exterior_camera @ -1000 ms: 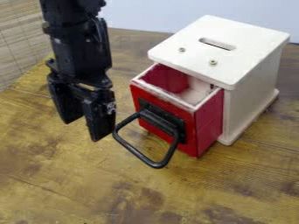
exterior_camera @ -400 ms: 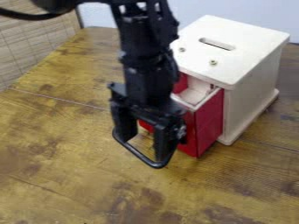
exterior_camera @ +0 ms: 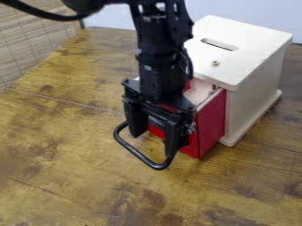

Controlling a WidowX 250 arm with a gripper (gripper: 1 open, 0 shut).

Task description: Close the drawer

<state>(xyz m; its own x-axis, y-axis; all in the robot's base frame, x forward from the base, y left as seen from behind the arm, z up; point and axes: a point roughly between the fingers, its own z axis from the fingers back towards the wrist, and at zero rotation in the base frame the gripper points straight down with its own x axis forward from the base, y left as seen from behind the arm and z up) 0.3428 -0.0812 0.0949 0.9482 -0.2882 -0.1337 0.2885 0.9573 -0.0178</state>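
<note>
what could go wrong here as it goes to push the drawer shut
The open gripper hangs right over the black loop handle of the red drawer, so a jaw could snag or slip through the loop. The cream cabinet looks light and might slide on the table rather than take the drawer.

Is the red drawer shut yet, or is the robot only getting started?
Not shut yet. The red drawer sticks out of the white cabinet. So far the open tool only hangs in front of the drawer, above its black handle, holding nothing. The whole push inward is left.
</note>
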